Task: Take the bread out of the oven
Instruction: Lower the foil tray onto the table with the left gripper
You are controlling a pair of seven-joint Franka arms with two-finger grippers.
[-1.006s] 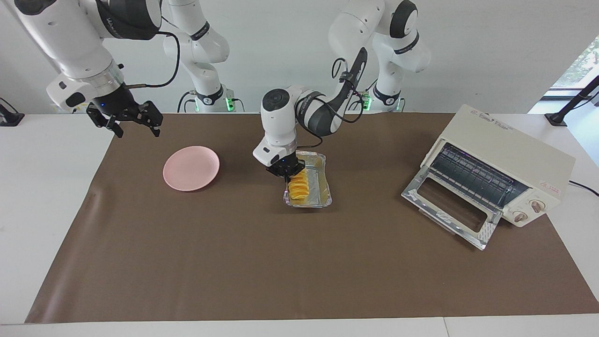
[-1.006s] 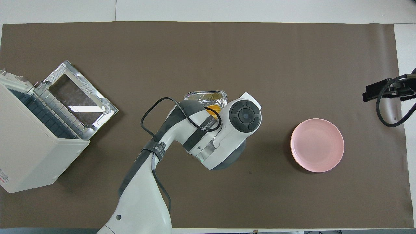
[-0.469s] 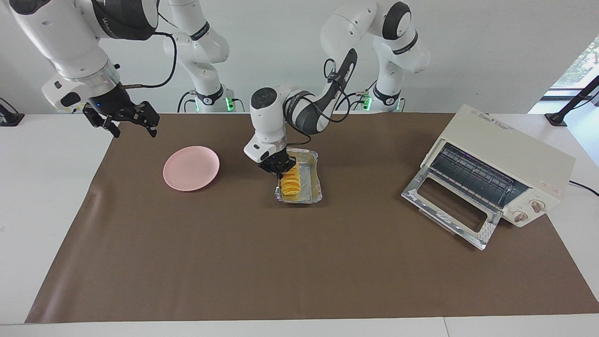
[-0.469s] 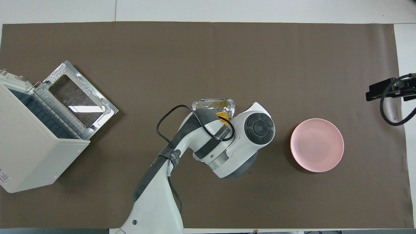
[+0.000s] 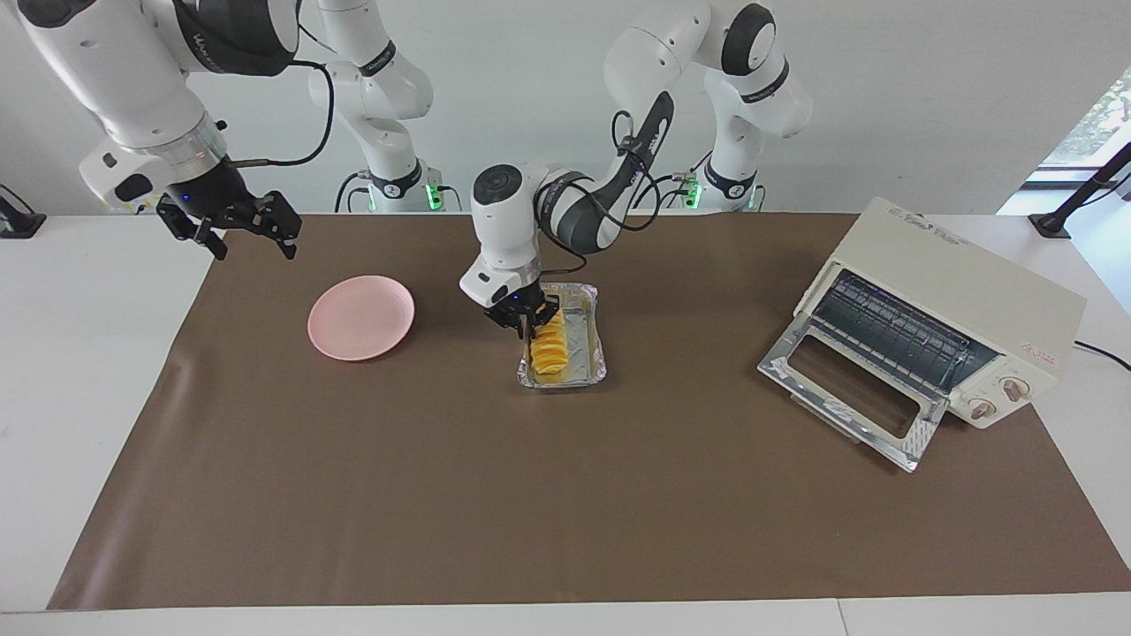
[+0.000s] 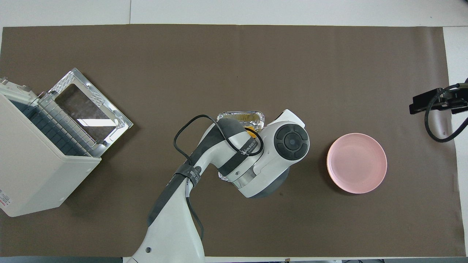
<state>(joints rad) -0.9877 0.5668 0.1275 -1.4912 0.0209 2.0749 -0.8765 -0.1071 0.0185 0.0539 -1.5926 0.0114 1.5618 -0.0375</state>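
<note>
The bread (image 5: 550,349), a yellow-orange ridged loaf, lies in a crinkled foil tray (image 5: 588,353) on the brown mat at mid-table, outside the oven (image 5: 954,274). The cream-white oven stands at the left arm's end, its glass door (image 5: 853,397) folded down and its rack bare. My left gripper (image 5: 530,325) stands open over the tray's long side nearer the pink plate, fingers low by the loaf. From overhead the left arm covers most of the tray (image 6: 241,117) and only a sliver of bread (image 6: 250,128) shows. My right gripper (image 5: 256,247) hangs open above the mat's corner, holding nothing.
A round pink plate (image 5: 360,316) lies between the tray and the right arm's end of the mat. The oven's lowered door juts out over the mat in front of the oven (image 6: 33,168). A dark cable loops off the left wrist.
The left gripper carried the tray and bread a little toward the pink plate, then its fingers parted. The right arm shifted only slightly.
</note>
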